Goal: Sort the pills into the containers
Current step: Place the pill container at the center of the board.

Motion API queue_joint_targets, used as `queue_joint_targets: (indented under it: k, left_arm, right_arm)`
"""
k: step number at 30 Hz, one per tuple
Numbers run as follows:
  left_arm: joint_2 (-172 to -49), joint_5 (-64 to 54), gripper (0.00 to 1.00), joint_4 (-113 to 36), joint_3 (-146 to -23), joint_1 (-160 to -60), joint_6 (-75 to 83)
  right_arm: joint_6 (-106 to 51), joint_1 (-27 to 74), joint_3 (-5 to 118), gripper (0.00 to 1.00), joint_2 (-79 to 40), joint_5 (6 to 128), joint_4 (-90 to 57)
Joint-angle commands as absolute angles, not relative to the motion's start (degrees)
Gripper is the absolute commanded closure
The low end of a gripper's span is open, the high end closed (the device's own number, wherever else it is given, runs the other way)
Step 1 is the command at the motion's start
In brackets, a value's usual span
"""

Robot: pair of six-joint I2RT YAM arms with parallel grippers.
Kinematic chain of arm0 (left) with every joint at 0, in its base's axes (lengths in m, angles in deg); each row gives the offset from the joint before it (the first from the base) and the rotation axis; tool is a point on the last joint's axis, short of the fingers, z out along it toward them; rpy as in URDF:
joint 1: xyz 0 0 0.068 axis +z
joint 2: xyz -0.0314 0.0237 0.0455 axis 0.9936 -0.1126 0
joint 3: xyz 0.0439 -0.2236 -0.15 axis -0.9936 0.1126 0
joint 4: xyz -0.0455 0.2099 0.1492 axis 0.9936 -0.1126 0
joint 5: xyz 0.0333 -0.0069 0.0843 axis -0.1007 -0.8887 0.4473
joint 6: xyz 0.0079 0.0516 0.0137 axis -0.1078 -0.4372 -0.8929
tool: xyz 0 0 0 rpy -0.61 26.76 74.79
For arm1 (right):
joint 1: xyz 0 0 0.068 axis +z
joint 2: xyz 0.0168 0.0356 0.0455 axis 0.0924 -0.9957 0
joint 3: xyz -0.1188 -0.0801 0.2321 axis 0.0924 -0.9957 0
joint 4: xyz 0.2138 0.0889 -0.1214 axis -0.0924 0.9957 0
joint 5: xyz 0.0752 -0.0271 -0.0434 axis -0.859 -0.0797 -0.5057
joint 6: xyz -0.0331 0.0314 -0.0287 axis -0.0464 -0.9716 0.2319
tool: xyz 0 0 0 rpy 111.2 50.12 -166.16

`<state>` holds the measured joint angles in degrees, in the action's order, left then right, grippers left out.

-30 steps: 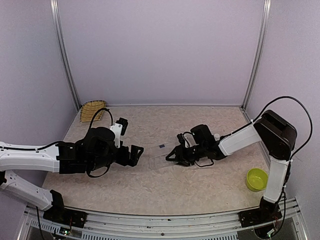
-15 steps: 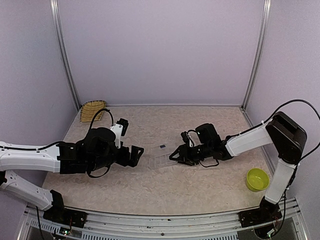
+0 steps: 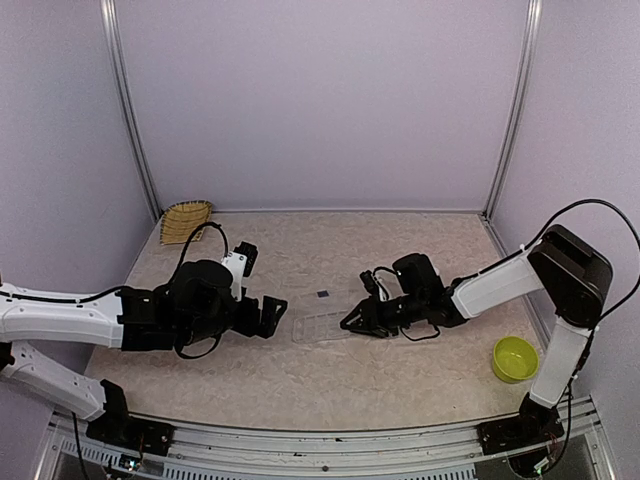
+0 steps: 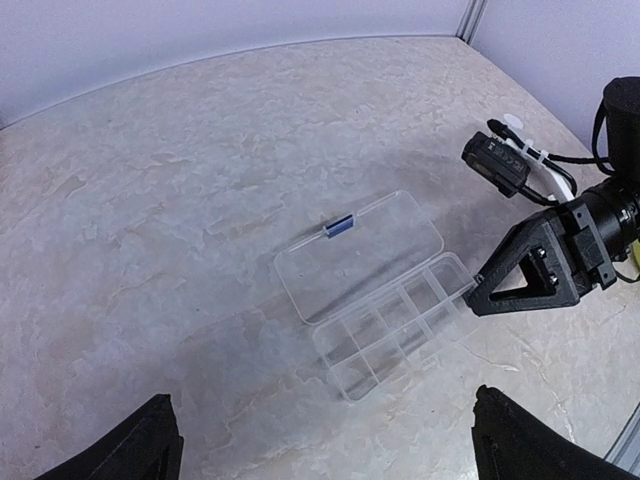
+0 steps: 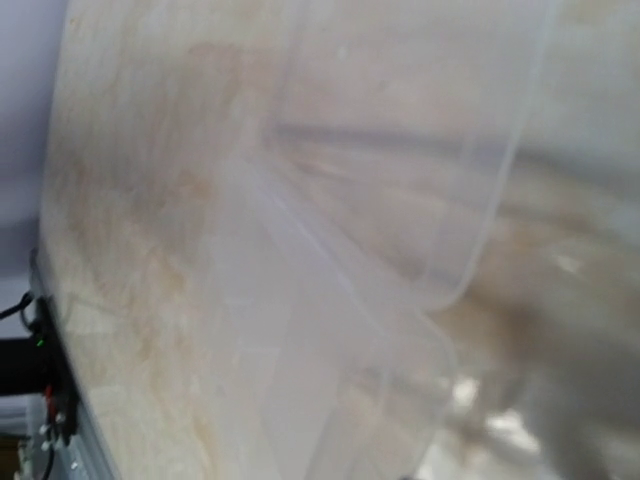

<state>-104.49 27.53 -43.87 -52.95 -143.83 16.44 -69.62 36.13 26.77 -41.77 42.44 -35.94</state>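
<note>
The containers are the cells of a clear organizer box lying open mid-table, with its cell tray near and its flat lid with a blue latch beyond. No pills show in any view. My left gripper hovers left of the box, jaws wide open and empty. My right gripper is at the box's right end, where one black finger touches the tray's corner. The right wrist view shows only the blurred clear box up close, not its own fingers.
A yellow-green bowl stands at the near right beside the right arm's base. A woven basket sits in the far left corner. Purple walls close in the table on three sides.
My right gripper has shifted slightly toward the near edge. The box has slid a little to the near left with it. The left arm has hardly moved.
</note>
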Motion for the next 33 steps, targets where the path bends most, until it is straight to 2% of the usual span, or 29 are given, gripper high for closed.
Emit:
queue_joint_targets:
  k: [1, 11, 24, 27, 29, 32, 33]
  left_arm:
    - [-104.5, 27.1, 0.01, -42.6, -51.9, -143.5, 17.2]
    - [-104.7, 26.7, 0.01, -42.3, -51.7, -143.5, 17.3]
    - [-105.1, 25.8, 0.01, -41.3, -51.7, -143.5, 16.7]
    - [-105.3, 25.4, 0.01, -40.8, -51.7, -143.5, 16.1]
    - [-105.6, 25.3, 0.01, -40.5, -51.6, -143.5, 15.7]
    - [-106.6, 24.9, 0.01, -40.1, -51.7, -143.4, 15.2]
    - [-107.0, 24.8, 0.01, -40.1, -51.9, -143.3, 15.0]
  right_arm:
    - [-68.1, 37.5, 26.4, 0.67, -43.3, 38.3, -40.2]
    - [-65.8, 39.5, 27.2, 0.69, -44.8, 35.0, -39.8]
    - [-56.6, 39.1, 33.3, 0.45, -38.5, 47.7, -18.2]
    - [-54.0, 38.6, 34.6, 0.35, -35.3, 52.1, -13.5]
    - [-52.0, 38.6, 35.5, 0.24, -32.8, 55.5, -10.5]
    - [-49.3, 38.6, 35.6, 0.01, -28.3, 62.1, -6.4]
    - [-48.2, 38.5, 35.5, 0.0, -26.9, 63.8, -5.4]
